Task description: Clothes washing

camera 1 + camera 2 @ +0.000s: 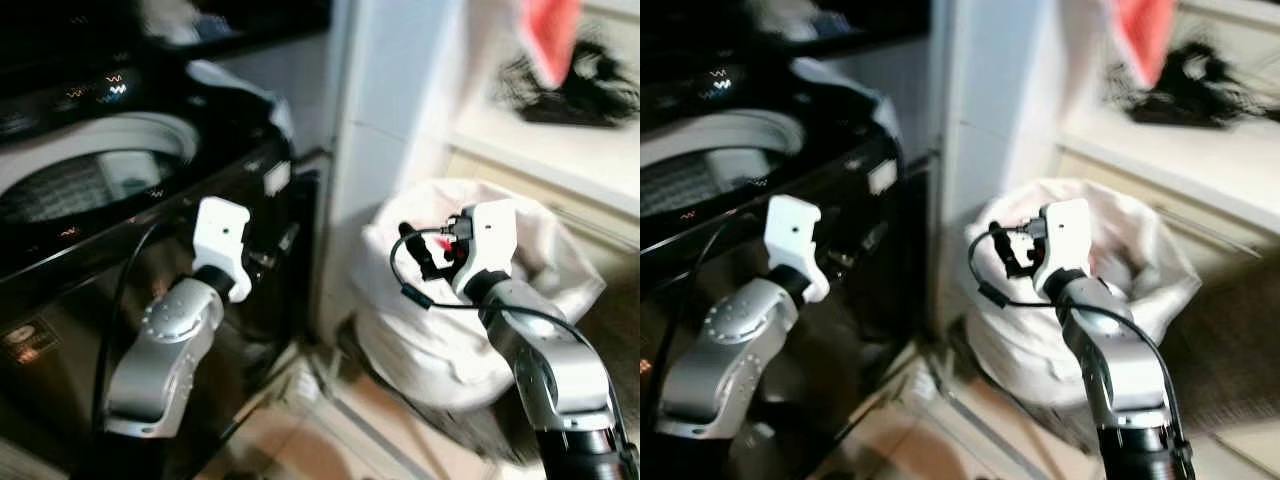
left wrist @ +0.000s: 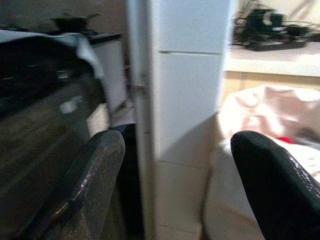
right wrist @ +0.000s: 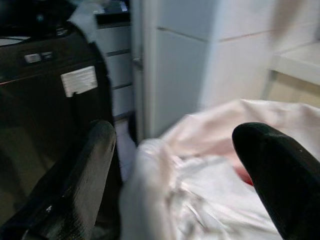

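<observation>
Both silver arms are raised forward with elbows bent, the left gripper [image 2: 170, 185] and the right gripper [image 3: 175, 180] each holding its black fingers spread wide apart

A white pillar [image 1: 385, 90] rises from a pale tiled floor [image 1: 300, 440] (blurred); a cream shelf [image 1: 560, 150] juts beside it, brightly lit.

I see a big white laundry bag [image 1: 470, 330] sitting beside the black washing machine [image 1: 120, 250].
</observation>
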Controlling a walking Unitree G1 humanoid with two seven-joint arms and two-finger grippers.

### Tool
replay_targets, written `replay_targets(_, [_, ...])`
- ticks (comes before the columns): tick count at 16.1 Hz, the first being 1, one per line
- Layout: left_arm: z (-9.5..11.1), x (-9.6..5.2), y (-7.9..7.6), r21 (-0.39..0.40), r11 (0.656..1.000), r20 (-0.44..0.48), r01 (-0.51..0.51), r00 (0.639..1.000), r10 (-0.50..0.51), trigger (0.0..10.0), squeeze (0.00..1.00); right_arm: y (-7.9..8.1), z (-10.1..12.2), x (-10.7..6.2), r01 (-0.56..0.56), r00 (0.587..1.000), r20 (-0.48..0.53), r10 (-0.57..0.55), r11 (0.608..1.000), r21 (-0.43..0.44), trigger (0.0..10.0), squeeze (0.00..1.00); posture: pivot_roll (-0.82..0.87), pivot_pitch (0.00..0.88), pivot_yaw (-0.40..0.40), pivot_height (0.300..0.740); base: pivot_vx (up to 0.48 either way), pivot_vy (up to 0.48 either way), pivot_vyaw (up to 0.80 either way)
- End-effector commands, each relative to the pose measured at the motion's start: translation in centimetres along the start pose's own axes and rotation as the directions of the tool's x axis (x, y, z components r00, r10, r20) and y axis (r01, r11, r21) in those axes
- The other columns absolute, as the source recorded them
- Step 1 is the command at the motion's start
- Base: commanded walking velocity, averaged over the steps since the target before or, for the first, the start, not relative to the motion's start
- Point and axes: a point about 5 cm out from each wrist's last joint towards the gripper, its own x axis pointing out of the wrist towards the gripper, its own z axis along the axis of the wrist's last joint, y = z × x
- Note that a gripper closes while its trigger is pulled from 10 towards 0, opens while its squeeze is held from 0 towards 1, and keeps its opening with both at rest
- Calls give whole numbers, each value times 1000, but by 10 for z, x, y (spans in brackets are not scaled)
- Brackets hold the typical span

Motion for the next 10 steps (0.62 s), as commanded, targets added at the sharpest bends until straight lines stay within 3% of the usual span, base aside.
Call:
replay_targets(1, [1, 1, -1, 14, 1000, 1, -21, 1000, 21, 10000, 0, -2, 1, -4, 32, 999, 1, -32, 999, -17, 10000, 0, 33, 0, -23, 740, 0, 0, 0])
replay_targets(4, [2, 3, 2, 69, 997, 0, -47, 999, 47, 10000, 0, -1, 0, -2, 34, 999, -2, -34, 999, 0, 10000, 0, 35, 0, -28, 740, 286, 0, 0])
replay_targets(10, [4, 3, 3, 62, 997, 8, -53, 999, 53, 10000, 0, 7, 1, 0, -16, 1000, -12, 16, 1000, -6, 10000, 0, 42, 0, -32, 740, 358, 0, 0])
